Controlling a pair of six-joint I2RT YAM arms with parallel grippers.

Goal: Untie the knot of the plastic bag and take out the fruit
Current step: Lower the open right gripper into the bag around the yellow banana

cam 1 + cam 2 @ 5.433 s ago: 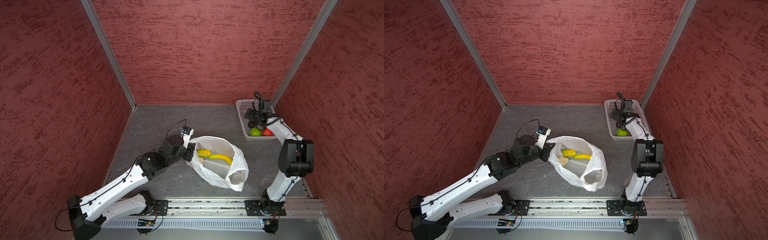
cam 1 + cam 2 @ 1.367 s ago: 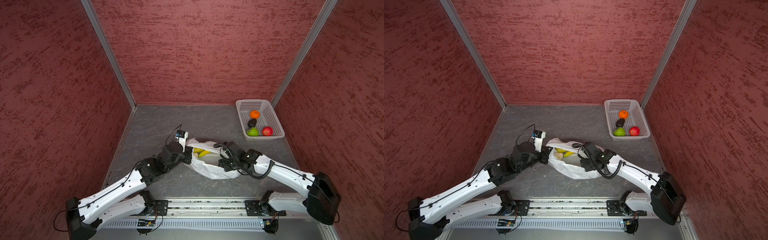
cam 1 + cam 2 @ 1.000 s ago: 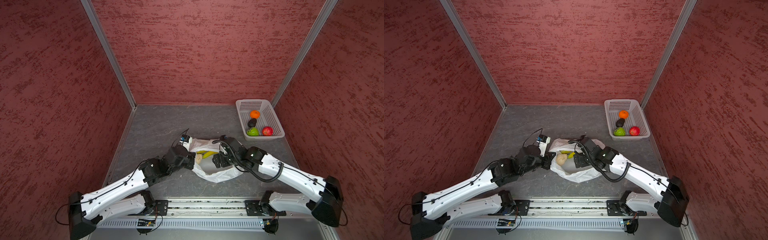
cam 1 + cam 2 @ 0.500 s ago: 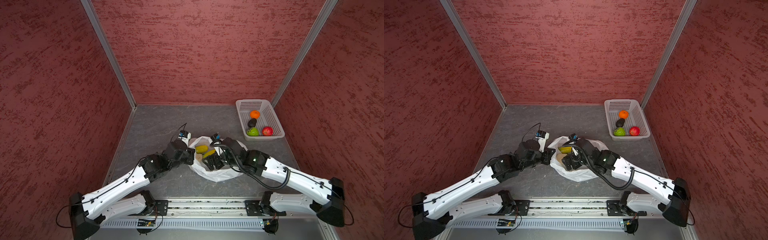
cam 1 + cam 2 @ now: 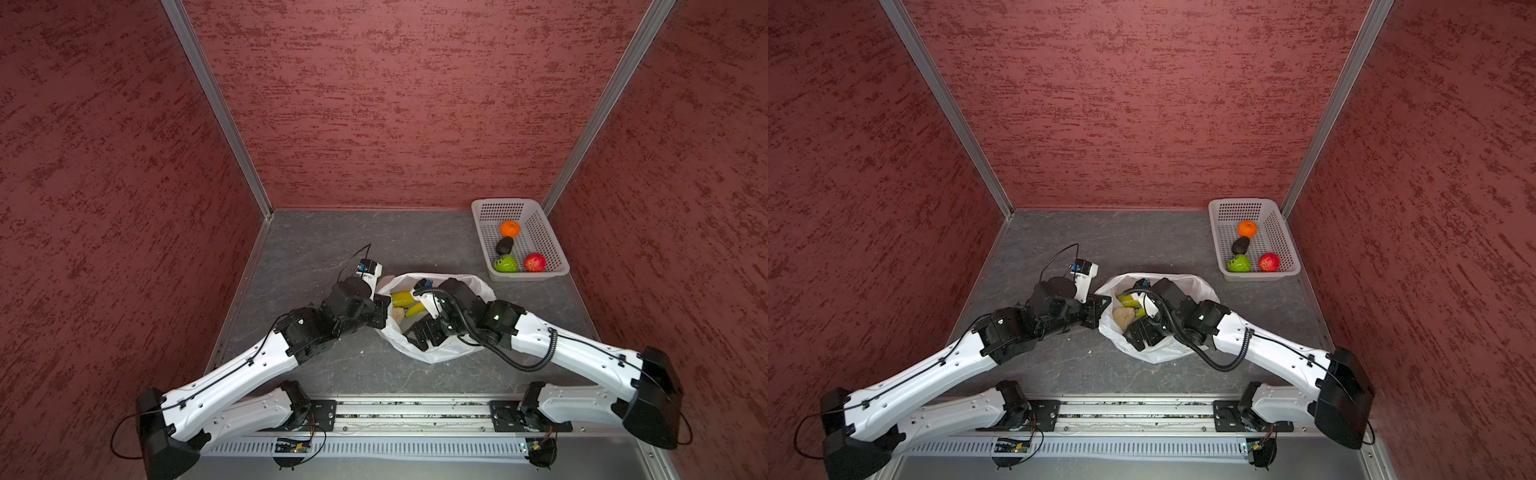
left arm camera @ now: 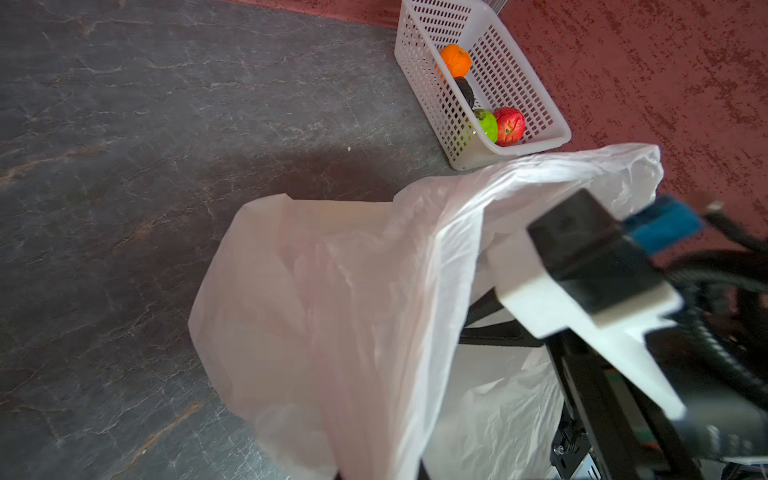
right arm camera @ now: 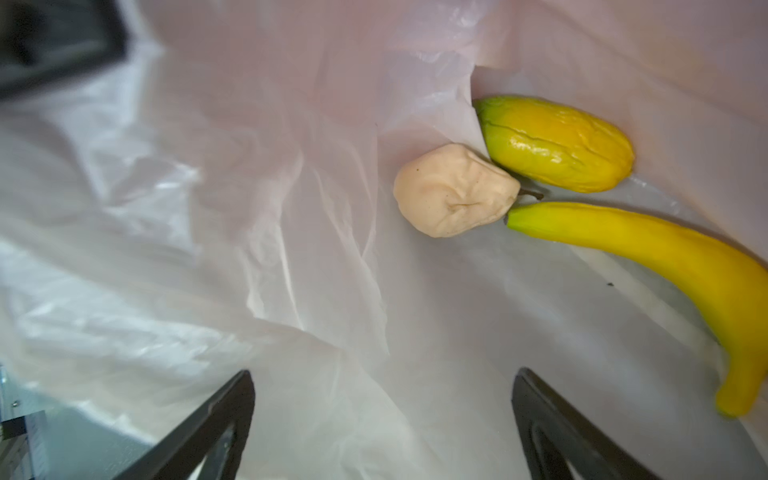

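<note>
Top views, bag: the plastic bag (image 5: 436,355) sits mid-table, mouth gaping wide, close to the basket (image 5: 528,277) in the far right corner.
Top views, left gripper: the left gripper (image 5: 381,309) is clenched on the bag's left rim, holding that edge up.
Top views, right gripper: the right gripper (image 5: 417,332) is down inside the bag's mouth, over its near side.
Top views, fruit in bag: mango (image 5: 402,297), banana (image 5: 416,309) and pale fruit (image 5: 398,314) huddle on the bag's left side, close to the left gripper.
Top views, fruit in basket: orange (image 5: 510,229), avocado (image 5: 504,246), green apple (image 5: 505,264) and red apple (image 5: 535,262), with the two apples side by side at the near end.
Left wrist, bag: a white plastic wall rises right at the lens, blurred, and this gripper's own fingers can't be made out here. The basket stands beyond on the grey table (image 6: 124,166).
Left wrist, right arm: its camera mount (image 6: 582,257) pokes over the rim into the bag.
Right wrist, gripper: two dark fingers (image 7: 216,428) are spread wide, released, with only crinkled bag plastic between them.
Right wrist, fruit: the pale fruit rests against the mango, and the banana's green tip lies just beside it. All three lie ahead of the fingers, untouched.
</note>
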